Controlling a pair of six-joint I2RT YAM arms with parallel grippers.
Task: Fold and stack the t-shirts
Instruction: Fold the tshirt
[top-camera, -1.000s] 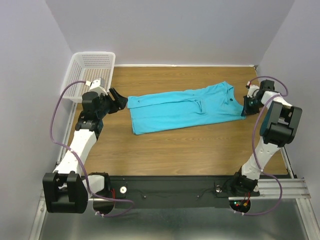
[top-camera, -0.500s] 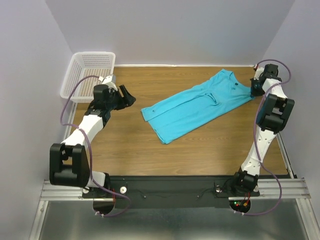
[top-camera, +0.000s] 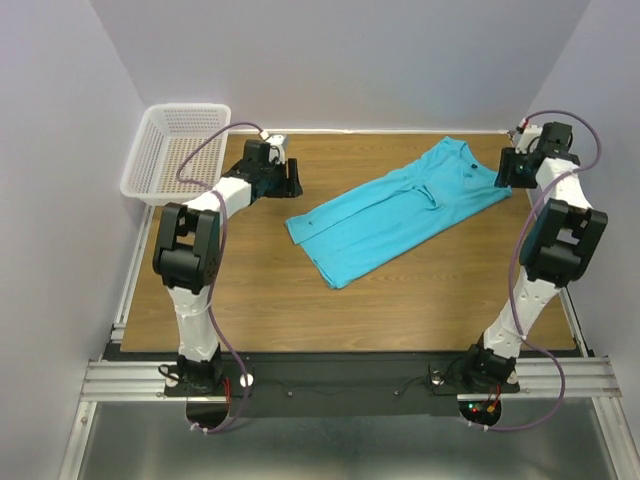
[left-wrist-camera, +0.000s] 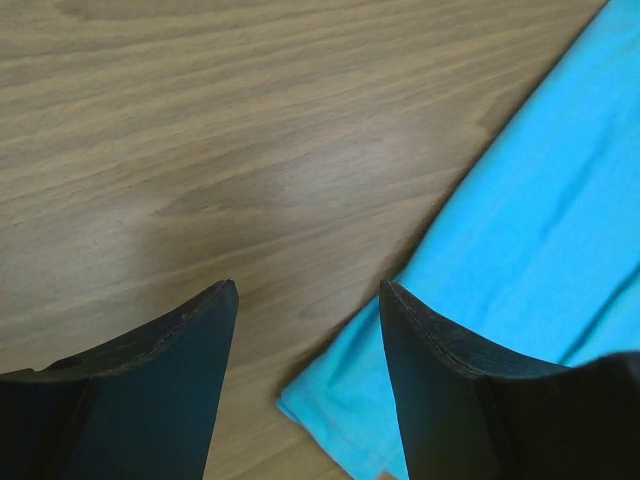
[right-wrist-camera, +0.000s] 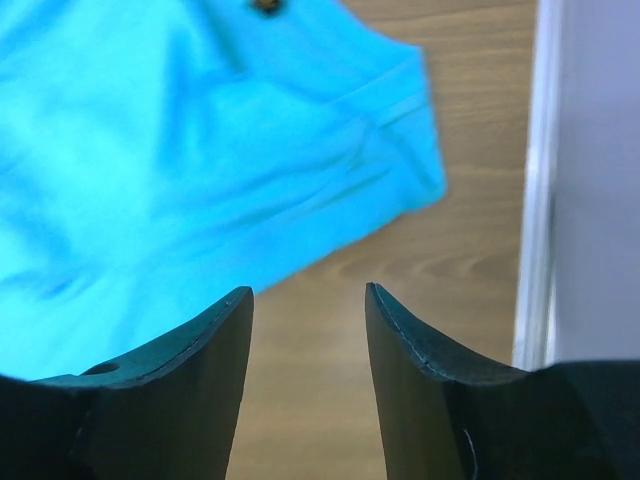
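Right of the white mesh basket, well apart from it, the turquoise t-shirt lies flat on the wooden desk. It forms a long slanted strip, with its neck end pointing farthest from the basket and its hem end nearer. It looks doubled lengthwise, though the top view is too coarse to be sure of the layers.

The cloth reads as thin, light and limp. It should drape and sag from any pinch, slide easily on the smooth wood, and be in no danger of breaking. A single grip would likely let it bunch, so the best holds are probably two corners of one short end, pinched through every layer, so the strip can be carried over itself.

A small dark mark sits by the neckline. It may be a button or a tag, and no writing or brand can be read anywhere.

The left claw hovers between the basket and the shirt, just over the hem corner. Its jaws are spread wide and hold nothing. The right claw is beyond the shirt's neck end, on the side away from the basket. Its jaws are parted over bare wood, just short of the cloth edge, and are also empty.
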